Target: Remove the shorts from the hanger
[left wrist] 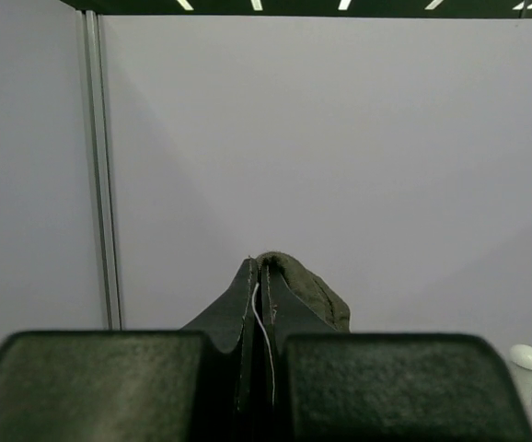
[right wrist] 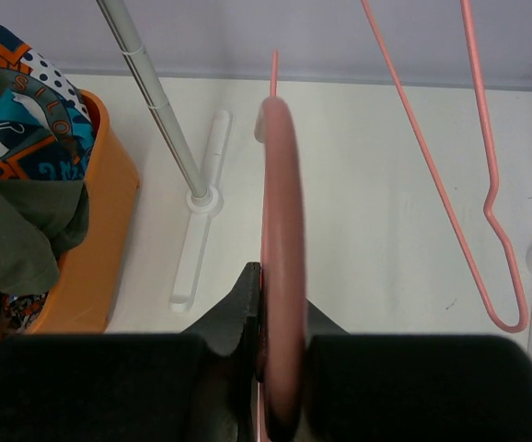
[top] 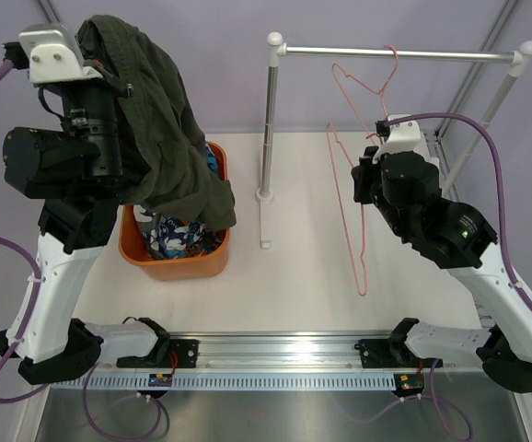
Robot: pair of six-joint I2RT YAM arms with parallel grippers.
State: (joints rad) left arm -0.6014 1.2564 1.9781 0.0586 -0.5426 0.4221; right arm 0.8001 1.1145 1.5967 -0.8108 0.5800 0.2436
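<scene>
At upper left, the left hand clamps the olive-green shorts high, draping toward the orange bucket with the printed shorts. Right of centre, the right hand pinches the bare hanger, likely steadying it.

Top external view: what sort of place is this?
Probably a robot lab cell: a left arm and right arm bolted to a rail at a white table's edge, plain panel walls, and a garment rack holding a pink wire hanger.
</scene>
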